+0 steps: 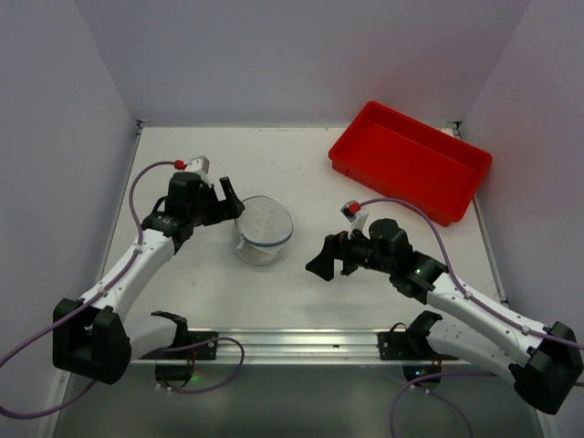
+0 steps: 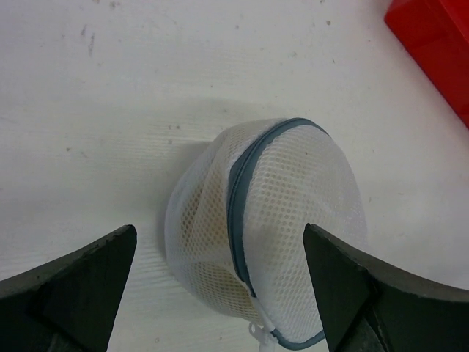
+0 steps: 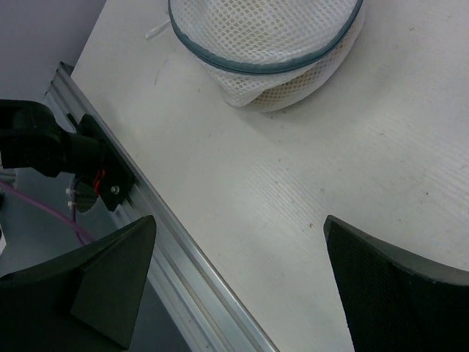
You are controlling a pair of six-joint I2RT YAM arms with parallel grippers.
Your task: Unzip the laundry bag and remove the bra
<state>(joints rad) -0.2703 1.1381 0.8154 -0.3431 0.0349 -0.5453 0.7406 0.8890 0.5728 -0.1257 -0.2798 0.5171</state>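
Bumps from the open, empty left gripper (image 1: 232, 203) or right gripper (image 1: 328, 260) are risking the loose round laundry bag (image 1: 263, 230) rolling away.

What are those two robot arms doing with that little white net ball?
They are supposed to unzip that laundry bag and take a bra out of it. Right now neither arm is holding it. The left gripper is open close beside the bag, which sits on the table. The right gripper is open a bit further off. The grey-blue zipper around the bag looks shut, and something pale shows through the mesh. The red tray sits at the far right corner.
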